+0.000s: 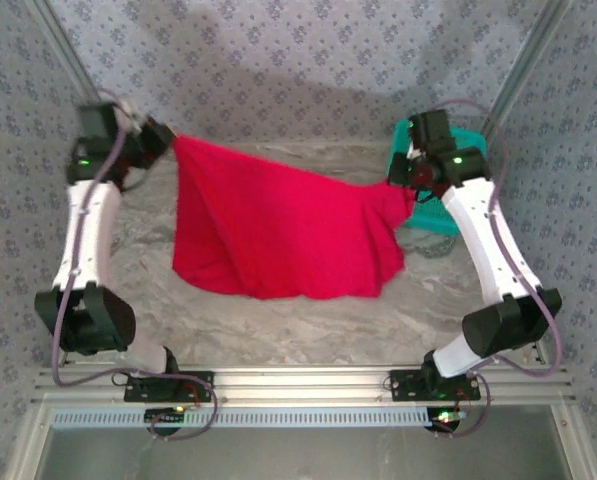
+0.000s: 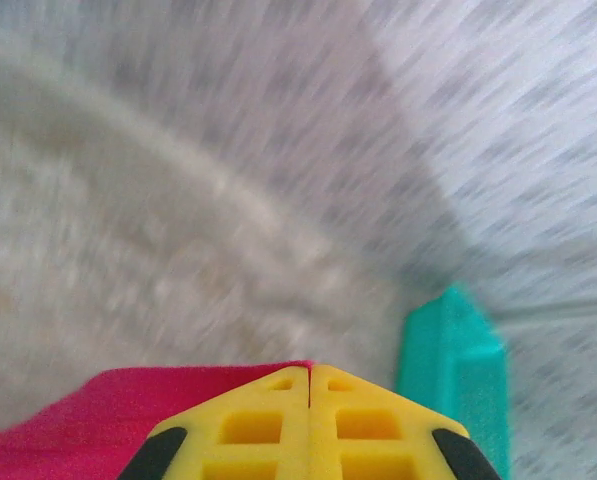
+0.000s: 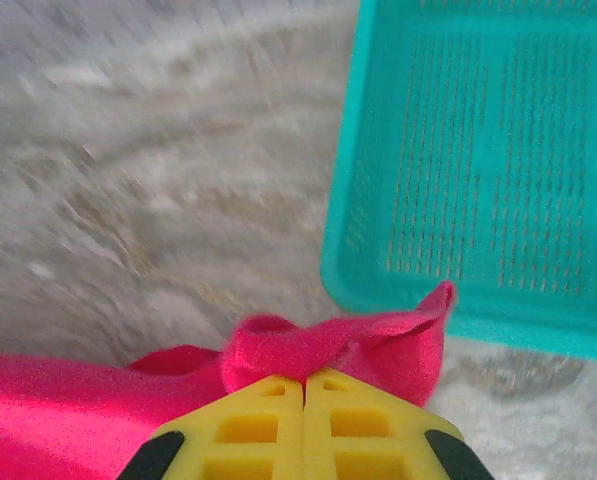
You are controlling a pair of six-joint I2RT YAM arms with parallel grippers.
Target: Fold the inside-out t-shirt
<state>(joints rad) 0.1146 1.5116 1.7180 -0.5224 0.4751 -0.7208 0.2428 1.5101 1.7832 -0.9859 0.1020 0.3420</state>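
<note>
**Operator:** Report the position of the plain bright red soft cloth t-shirt [image 1: 278, 230].

**Technician:** In the top view the garment hangs as a sheet at the centre of the marbled grey table [image 1: 278, 335]. Its upper edge is stretched between the two arms and sags in the middle. One corner is at 10 o'clock and the other at 2 o'clock. The lower edge lies toward 6 o'clock; the top view does not show whether it touches the table.

**Operator:** State of the left gripper [image 1: 163, 135]?

**Technician:** Clenched on the 10 o'clock corner. In the left wrist view the yellow fingers [image 2: 268, 425] meet with no gap at the left gripper [image 2: 310, 370]. Red cloth [image 2: 78, 425] runs out from under them toward 8 o'clock.

**Operator:** And the right gripper [image 1: 413, 182]?

**Technician:** Clenched on the 2 o'clock corner. In the right wrist view the fingers [image 3: 263, 430] are pressed together at the right gripper [image 3: 305, 378]. A bunched knot of red cloth [image 3: 328, 345] sticks out just past the tips.

**Operator:** Other items?

**Technician:** A teal plastic mesh basket [image 1: 466, 138] stands at 2 o'clock, behind the right gripper. In the right wrist view the basket [image 3: 478, 150] is at 1 o'clock. In the left wrist view one of its corners [image 2: 453, 350] is at 4 o'clock.

**Operator:** Labels or writing?

**Technician:** The wall covering [image 1: 278, 60] carries a small repeating motif, too small to make out. A green indicator lamp [image 1: 81, 160] is lit on the left arm.
</note>
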